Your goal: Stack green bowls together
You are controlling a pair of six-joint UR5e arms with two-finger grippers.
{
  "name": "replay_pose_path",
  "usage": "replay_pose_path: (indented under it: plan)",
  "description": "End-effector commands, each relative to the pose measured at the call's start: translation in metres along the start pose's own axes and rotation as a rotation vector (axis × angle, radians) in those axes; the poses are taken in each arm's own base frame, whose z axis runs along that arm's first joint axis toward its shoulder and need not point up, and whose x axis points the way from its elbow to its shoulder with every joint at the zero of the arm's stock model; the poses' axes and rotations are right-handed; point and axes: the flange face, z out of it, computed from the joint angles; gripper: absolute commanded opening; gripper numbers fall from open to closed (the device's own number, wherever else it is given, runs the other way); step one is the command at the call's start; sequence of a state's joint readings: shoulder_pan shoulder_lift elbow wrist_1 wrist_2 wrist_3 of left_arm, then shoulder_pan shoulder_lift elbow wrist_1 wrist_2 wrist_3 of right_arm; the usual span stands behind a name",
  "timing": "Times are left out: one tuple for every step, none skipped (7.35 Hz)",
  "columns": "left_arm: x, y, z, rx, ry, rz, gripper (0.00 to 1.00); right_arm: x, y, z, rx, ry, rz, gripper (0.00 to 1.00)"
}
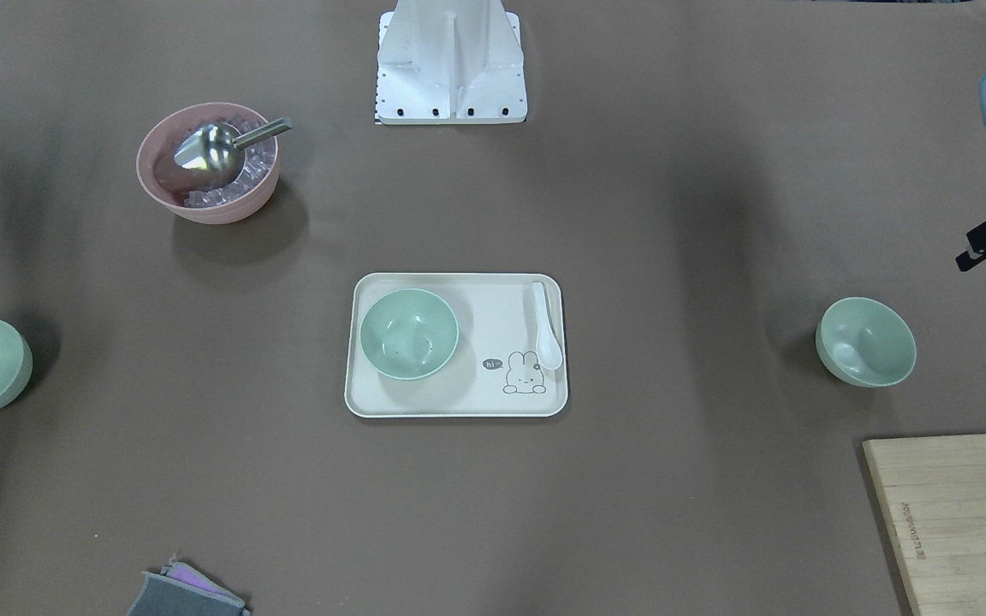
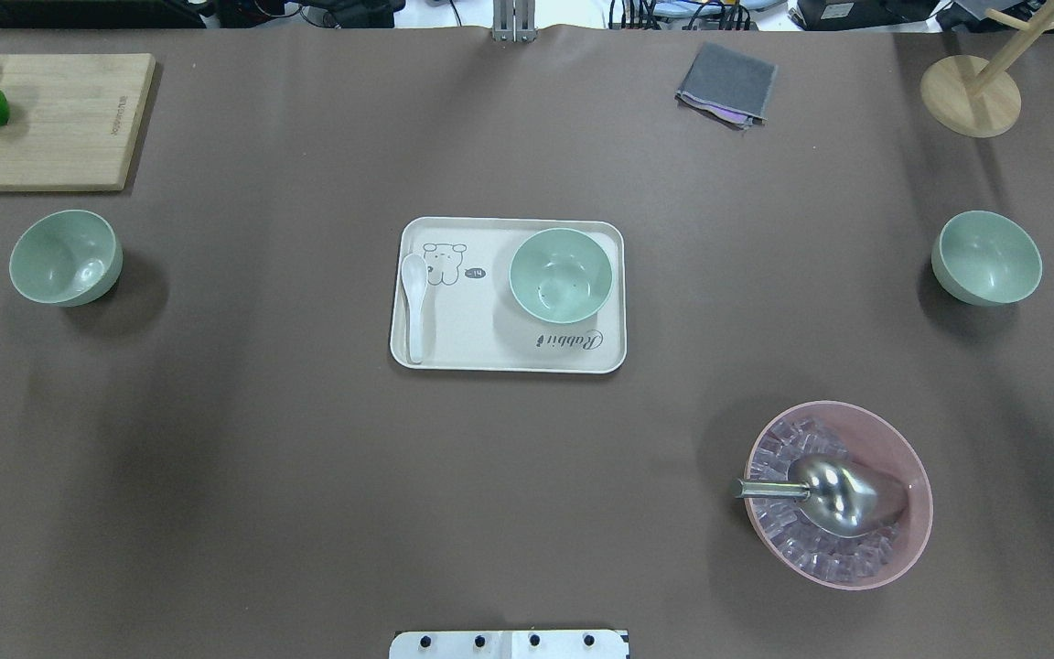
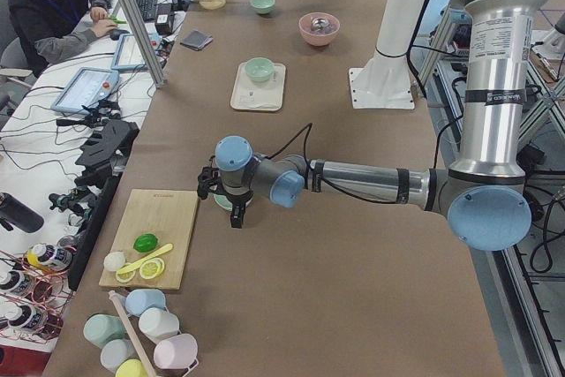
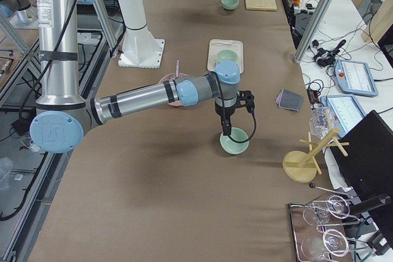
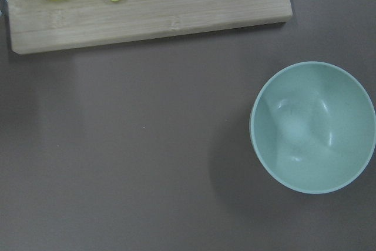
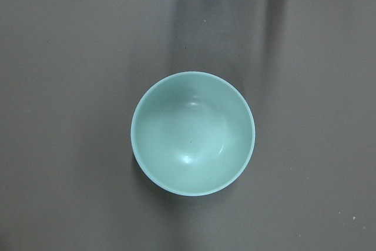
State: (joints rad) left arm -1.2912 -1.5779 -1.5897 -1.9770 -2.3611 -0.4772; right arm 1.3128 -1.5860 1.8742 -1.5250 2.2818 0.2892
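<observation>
Green bowls (image 1: 408,334) lie well apart: middle bowl (image 2: 560,275) on the tray (image 2: 481,331), left bowl (image 2: 65,256) and right bowl (image 2: 986,256) at the table's ends. Right claw (image 4: 227,132) hangs centred over its bowl, left claw (image 3: 235,216) off-centre; both are wide open.

Overhead and front-facing views look down on the counter (image 2: 262,458) from opposite sides, sharing the tray (image 2: 472,320). Side views look along it. Wrist cameras look straight down, close, on the outer green bowls (image 5: 314,127) (image 6: 192,133).
</observation>
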Motion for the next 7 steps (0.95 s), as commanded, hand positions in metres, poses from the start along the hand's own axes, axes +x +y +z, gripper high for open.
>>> replay_pose_path:
  plan:
    - [0.034, -0.017, 0.046, 0.033, -0.010, -0.069, 0.98, -0.003, -0.002, 0.003, -0.003, 0.003, 0.019, 1.00]
    - [0.033, -0.029, 0.054, 0.030, -0.018, -0.076, 0.98, -0.003, -0.002, 0.003, -0.003, 0.004, 0.019, 1.00]
    - [0.042, -0.049, 0.058, 0.035, -0.016, -0.068, 0.97, -0.003, -0.002, 0.003, -0.003, 0.004, 0.019, 1.00]
    - [0.044, -0.059, 0.062, 0.034, -0.019, -0.059, 0.97, -0.003, -0.002, 0.003, -0.003, 0.004, 0.019, 1.00]
    - [0.047, -0.059, 0.065, 0.040, -0.031, -0.045, 0.97, -0.005, -0.003, 0.003, -0.002, 0.003, 0.016, 1.00]
    - [0.057, -0.052, 0.082, 0.035, -0.047, -0.009, 0.97, -0.006, -0.003, 0.002, -0.002, 0.003, 0.016, 1.00]
    - [0.055, -0.048, 0.088, 0.044, -0.037, 0.011, 0.97, -0.006, -0.003, 0.002, -0.002, 0.003, 0.016, 1.00]
